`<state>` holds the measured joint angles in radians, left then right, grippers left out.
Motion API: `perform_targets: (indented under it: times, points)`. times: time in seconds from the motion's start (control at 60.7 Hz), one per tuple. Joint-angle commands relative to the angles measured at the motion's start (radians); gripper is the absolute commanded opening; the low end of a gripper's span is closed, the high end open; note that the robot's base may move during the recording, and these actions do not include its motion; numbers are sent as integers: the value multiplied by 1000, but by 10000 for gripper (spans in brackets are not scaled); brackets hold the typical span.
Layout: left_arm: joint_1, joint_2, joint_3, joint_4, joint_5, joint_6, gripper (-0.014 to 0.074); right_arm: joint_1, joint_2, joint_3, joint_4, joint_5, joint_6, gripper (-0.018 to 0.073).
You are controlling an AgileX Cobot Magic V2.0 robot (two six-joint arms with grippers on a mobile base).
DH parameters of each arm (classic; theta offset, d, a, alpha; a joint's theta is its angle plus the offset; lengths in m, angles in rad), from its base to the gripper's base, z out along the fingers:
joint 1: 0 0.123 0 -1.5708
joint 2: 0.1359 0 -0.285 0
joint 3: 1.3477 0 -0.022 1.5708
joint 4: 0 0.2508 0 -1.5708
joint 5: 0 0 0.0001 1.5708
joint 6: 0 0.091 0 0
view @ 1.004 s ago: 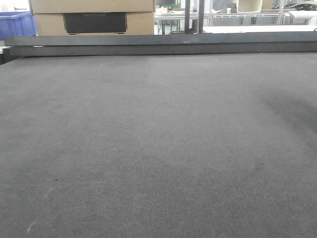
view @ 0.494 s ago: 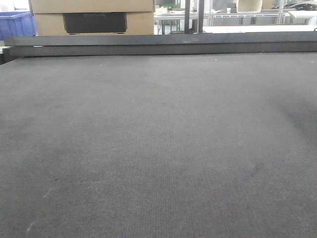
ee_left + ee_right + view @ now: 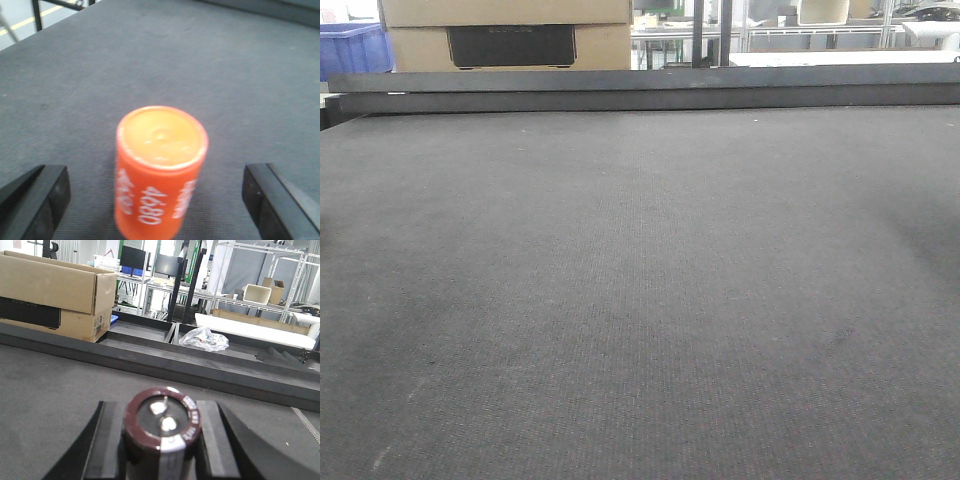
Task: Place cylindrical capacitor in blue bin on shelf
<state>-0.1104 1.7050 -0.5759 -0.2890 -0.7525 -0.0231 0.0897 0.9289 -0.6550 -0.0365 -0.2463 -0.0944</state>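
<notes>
Tabletop (image 3: 640,300) broad, dark and matted, with a raised far rail (image 3: 200,372): lift straight up and clear that rail before swinging toward the blue bin (image 3: 350,50) beside the cardboard box (image 3: 510,35) at far left. Carry level and slow; squeeze no harder. Leave the orange cylinder (image 3: 160,175) standing upright between the left fingers (image 3: 35,200), spread wide and touching nothing. Clamped from both sides by the right fingers (image 3: 107,440), cylindrical capacitor (image 3: 162,422) with dark reddish-brown top toward the wrist camera; on the mat or just off it, cannot tell

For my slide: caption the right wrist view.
Right tool grips the cylindrical capacitor; cardboard box at back left.
</notes>
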Motion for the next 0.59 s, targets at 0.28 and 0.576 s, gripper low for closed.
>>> perform_targets:
  times: [0.28, 0.576]
  points:
    - [27, 108, -94, -19, -35, 31, 601, 1, -11, 0, -4, -6, -1, -90]
    - [32, 195, -147, -19, -35, 31, 601, 1, -11, 0, -4, -3, -1, -90]
